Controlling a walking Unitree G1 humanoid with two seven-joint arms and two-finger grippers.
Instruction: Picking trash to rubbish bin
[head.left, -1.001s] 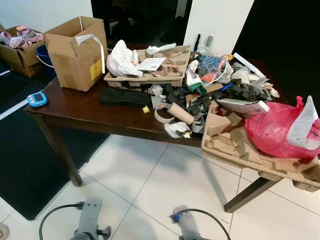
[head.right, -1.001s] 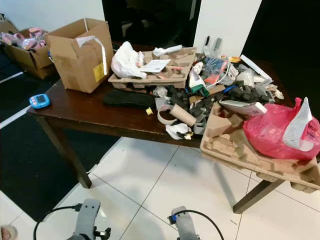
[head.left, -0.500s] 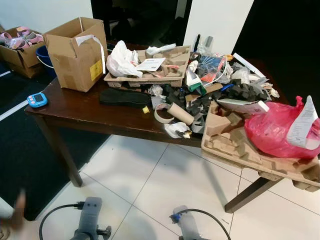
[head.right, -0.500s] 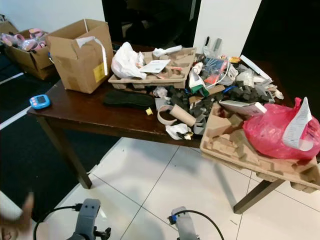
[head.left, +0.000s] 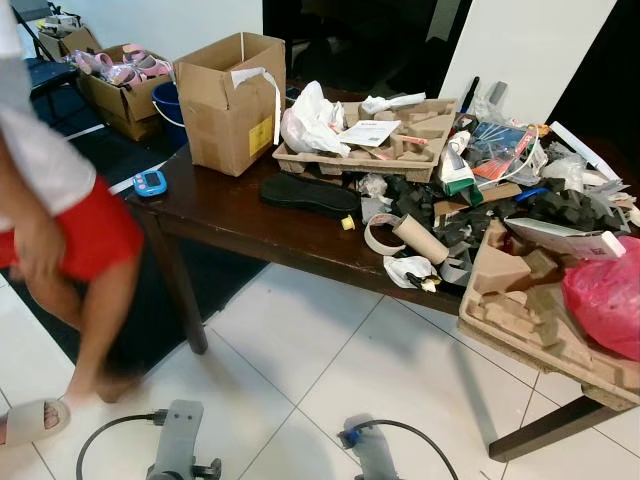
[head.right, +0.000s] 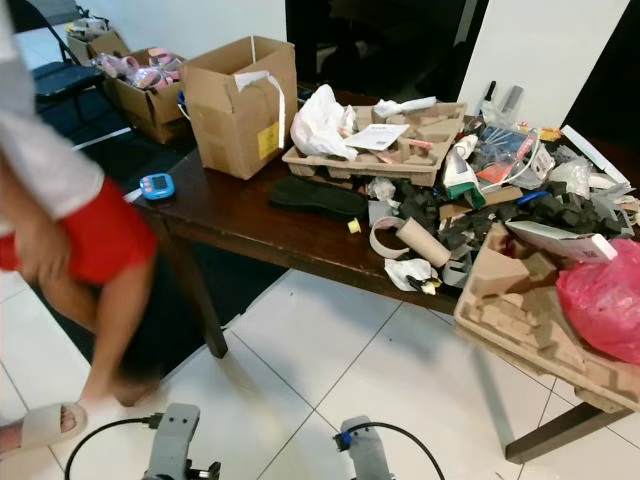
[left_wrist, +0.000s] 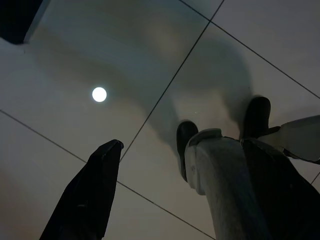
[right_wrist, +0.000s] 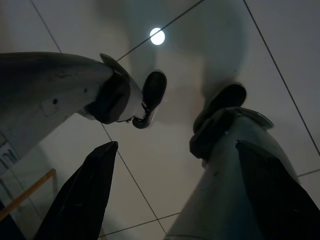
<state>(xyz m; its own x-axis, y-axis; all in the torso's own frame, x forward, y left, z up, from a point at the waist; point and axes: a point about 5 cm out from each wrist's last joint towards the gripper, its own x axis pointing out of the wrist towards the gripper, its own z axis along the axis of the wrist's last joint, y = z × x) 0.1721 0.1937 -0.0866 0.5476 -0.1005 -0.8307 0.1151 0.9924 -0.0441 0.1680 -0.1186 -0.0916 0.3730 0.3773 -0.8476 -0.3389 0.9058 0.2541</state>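
1. nearest the camera, both arms are seen hanging idle at the bottom edge of the eye views. the left gripper (left_wrist: 150, 200) and the right gripper (right_wrist: 170, 195) are pointed down at the white tiled floor (head.left: 330, 370); in each wrist view one black finger is seen well apart from the other, so both are judged wide and nothing is held.

2. a person (head.left: 60, 220) in red shorts and a sandal is seen crossing on the robot's left, between the robot and the table end.

3. further on, the dark wooden table (head.left: 220, 205) is loaded with trash. nearest its front edge a crumpled white paper (head.left: 412, 272) is seen, with a cardboard tube (head.left: 418, 238) and a tape ring (head.left: 380, 238) just behind it. the tube's long axis runs slanted, from far left to near right.

4. this trash lies ahead of and above the hanging grippers, slightly to the right, so the right arm is judged the nearer one. a walk forward is judged to be needed before any reach.

5. beyond these, a black shoe sole (head.left: 310, 195), a moulded pulp tray (head.left: 340, 160) with a white plastic bag (head.left: 312, 120), and an open cardboard box (head.left: 232, 100) are seen. a red plastic bag (head.left: 605, 300) rests in a second pulp tray (head.left: 520, 320) overhanging the right end.

6. no rubbish bin can be made out.

7. the table is given by the eye views; the finger spacing and the robot's own legs are given by the wrist views.
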